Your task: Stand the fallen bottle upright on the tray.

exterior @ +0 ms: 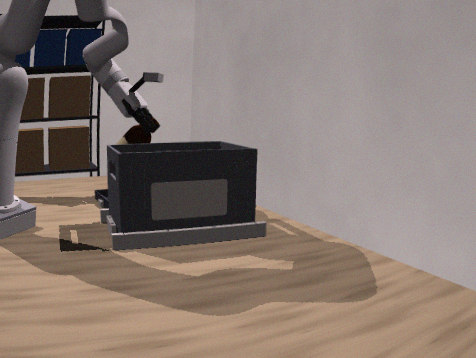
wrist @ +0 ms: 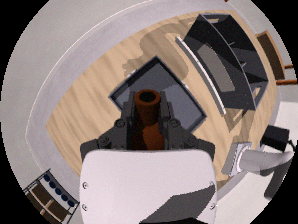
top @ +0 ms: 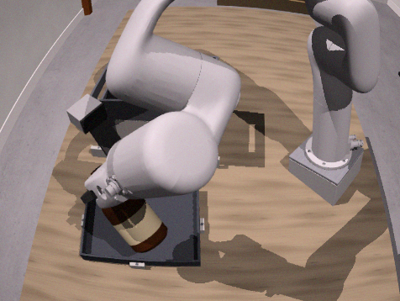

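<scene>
Bottle (top: pixel 136 225) of brown glass hangs tilted above the dark tray (top: pixel 185 235), its base pointing down and toward the tray's near right corner, its neck hidden under the arm's wrist in the top view. A cream band of label wraps its middle; no writing or brand can be read on it. The gripper (wrist: pixel 148 137) is clamped on the bottle at the neck end: in the wrist view the dark fingers sit on either side of the brown body, with the round mouth of the bottle facing up toward the camera, away from the tray below.

From the exterior view only the rounded brown shoulder (exterior: pixel 136 134) shows above the crate's rim, held at the black fingertips (exterior: pixel 149 121), and whether the base touches the tray cannot be told.

The dark crate (exterior: pixel 187 185) stands level on the wooden table (exterior: pixel 250 320), on a grey base, with a plain grey panel on its side that carries no text. The tray lies flat just beside the crate, on the side away from the exterior camera.

Shelving (exterior: pixel 55 100) with brown boxes stands behind, unlabelled as far as can be seen.
</scene>
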`<state>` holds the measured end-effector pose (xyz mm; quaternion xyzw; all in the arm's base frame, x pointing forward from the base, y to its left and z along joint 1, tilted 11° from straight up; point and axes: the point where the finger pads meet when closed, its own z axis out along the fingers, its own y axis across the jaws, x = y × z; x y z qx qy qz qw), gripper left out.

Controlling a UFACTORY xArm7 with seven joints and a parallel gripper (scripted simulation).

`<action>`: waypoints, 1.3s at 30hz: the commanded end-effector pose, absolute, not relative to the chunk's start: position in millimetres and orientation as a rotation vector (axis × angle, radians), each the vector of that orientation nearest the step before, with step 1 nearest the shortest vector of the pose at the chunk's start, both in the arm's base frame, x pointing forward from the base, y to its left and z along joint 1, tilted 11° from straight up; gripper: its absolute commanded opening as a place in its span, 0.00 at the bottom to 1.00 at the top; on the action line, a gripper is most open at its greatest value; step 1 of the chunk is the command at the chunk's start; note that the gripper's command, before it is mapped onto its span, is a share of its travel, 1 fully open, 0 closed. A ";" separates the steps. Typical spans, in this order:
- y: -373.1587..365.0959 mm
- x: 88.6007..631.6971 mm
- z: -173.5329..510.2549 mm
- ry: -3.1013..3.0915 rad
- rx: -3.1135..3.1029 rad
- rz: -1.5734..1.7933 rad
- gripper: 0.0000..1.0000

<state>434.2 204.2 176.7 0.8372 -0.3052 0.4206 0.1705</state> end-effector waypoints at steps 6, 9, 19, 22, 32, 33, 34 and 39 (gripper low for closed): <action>205.7 434.3 178.3 -0.850 2.328 1.265 0.00; 206.1 434.3 178.6 -0.844 2.314 1.287 0.00; 207.0 434.3 179.3 -0.833 2.287 1.328 0.00; 207.0 434.3 179.4 -0.833 2.286 1.329 0.00; 207.1 434.3 179.4 -0.833 2.285 1.330 0.00; 207.1 434.3 179.4 -0.833 2.285 1.330 0.00; 207.1 434.3 179.4 -0.833 2.285 1.330 0.00; 207.1 434.3 179.4 -0.833 2.285 1.330 0.00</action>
